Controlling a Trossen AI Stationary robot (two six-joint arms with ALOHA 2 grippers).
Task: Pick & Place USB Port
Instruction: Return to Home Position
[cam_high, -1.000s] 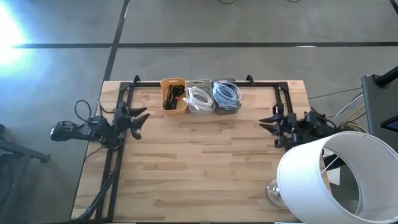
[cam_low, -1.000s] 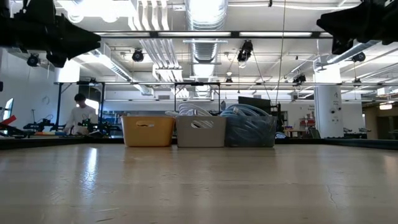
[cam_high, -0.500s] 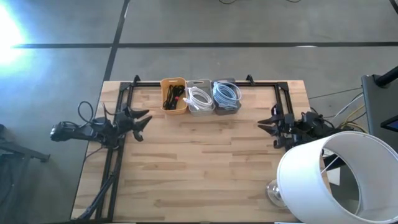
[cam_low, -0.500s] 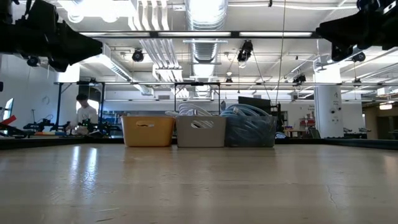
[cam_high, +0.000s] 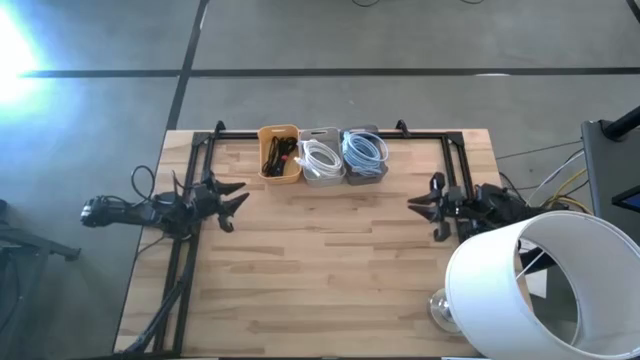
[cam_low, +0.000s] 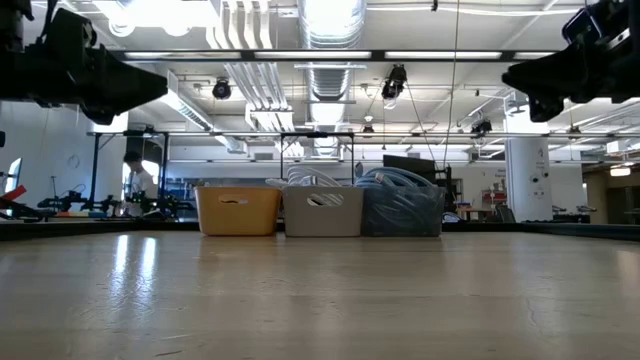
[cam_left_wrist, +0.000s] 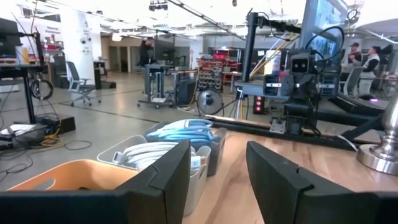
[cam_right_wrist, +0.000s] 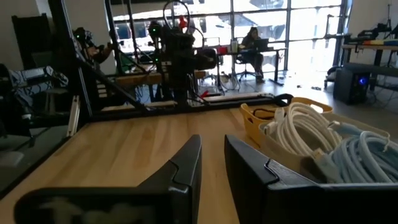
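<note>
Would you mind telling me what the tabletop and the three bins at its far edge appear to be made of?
The tabletop looks like lightly varnished wood: joined strips, visible grain, a soft sheen. The yellow bin, white bin and grey bin seem to be moulded matte plastic, judging by smooth walls and rounded rims.

Over the last 1 second both arms have slid inward over the table (cam_high: 330, 270) — the left gripper (cam_high: 236, 196) and the right gripper (cam_high: 416, 206) each nearer its middle — and in the low view their dark shapes reach farther in from the 2 top corners.
</note>
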